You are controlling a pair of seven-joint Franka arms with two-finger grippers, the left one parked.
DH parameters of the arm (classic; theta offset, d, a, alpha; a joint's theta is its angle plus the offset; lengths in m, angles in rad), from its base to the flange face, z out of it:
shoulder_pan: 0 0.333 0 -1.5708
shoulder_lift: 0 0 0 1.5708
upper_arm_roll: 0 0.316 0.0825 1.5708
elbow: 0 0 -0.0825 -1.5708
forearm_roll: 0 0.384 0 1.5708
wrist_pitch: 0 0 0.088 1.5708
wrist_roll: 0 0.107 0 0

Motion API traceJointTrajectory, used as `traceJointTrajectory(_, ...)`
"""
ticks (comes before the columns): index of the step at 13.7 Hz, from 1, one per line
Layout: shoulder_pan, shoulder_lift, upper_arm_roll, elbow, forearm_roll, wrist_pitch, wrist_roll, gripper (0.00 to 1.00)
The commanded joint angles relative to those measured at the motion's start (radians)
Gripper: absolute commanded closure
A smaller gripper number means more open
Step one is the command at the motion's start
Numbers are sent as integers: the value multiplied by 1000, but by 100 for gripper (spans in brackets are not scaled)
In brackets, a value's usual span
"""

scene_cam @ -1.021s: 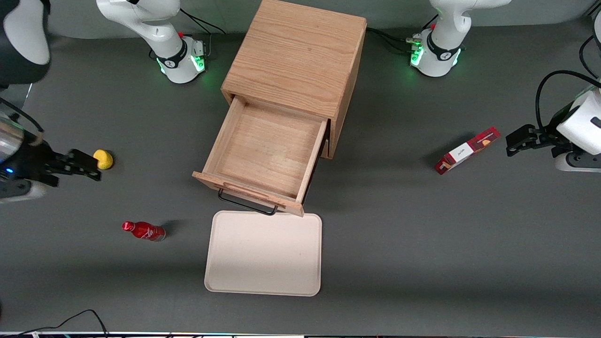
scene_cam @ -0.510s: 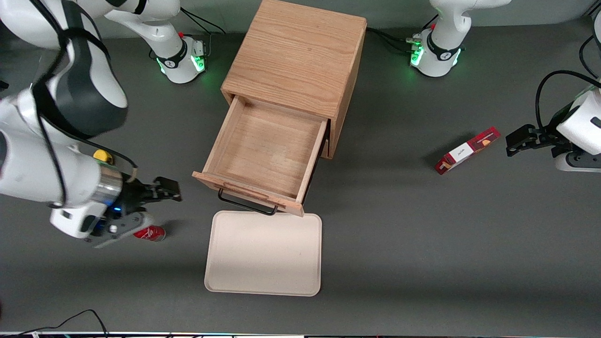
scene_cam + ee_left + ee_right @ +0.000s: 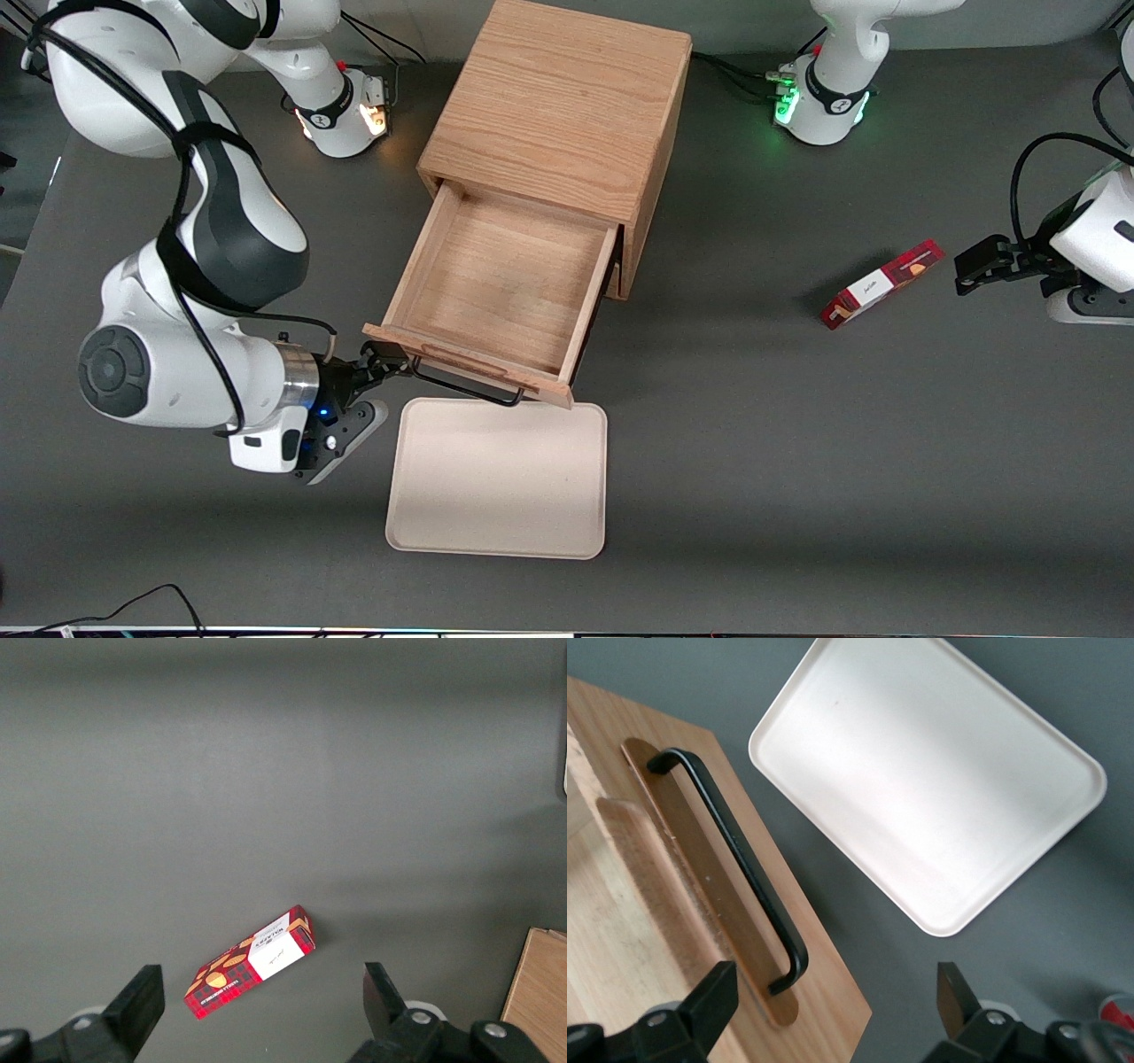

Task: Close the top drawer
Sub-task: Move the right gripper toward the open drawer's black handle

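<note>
From the front, we are seeing the top drawer (image 3: 503, 292) standing pulled well out of the wooden cabinet (image 3: 558, 106), its inside bare; our gripper (image 3: 386, 361) is sitting at the front panel's corner toward the working arm's end, right by the near end of the black handle (image 3: 465, 387); the cream tray (image 3: 498, 478) is lying just beside the gripper, nearer the camera than the drawer; a red snack box (image 3: 880, 283) is resting well apart from the gripper, toward the parked arm's end of the table.

From the parked arm's wrist, we are seeing the red snack box (image 3: 251, 961) lying flat on the grey table (image 3: 266, 771) and a corner of the wooden cabinet.

From the working wrist, our gripper (image 3: 837, 999) is hovering with its fingers (image 3: 713, 992) spread apart and gripping nothing; the handle (image 3: 735, 859) and the drawer's front panel (image 3: 700, 886) are lying just ahead of the fingers; the tray (image 3: 921, 771) is lying beside the panel, a strip of table between them.
</note>
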Motion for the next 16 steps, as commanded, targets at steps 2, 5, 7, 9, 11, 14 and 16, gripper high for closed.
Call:
traceJointTrajectory(2, -22, 68, 73, 49, -25, 7, -75, 0)
traceJointTrajectory(5, -21, 85, 93, 49, -48, 8, -72, 0)
traceJointTrajectory(7, -22, 100, 109, 47, -54, 8, -75, 0)
traceJointTrajectory(9, -21, 111, 113, 47, -60, 10, -77, 0)
traceJointTrajectory(11, -13, 120, 112, 46, -69, 24, -77, 0)
traceJointTrajectory(14, -7, 134, 113, 44, -81, 31, -76, 0)
traceJointTrajectory(16, 2, 140, 113, 44, -81, 44, -69, 0)
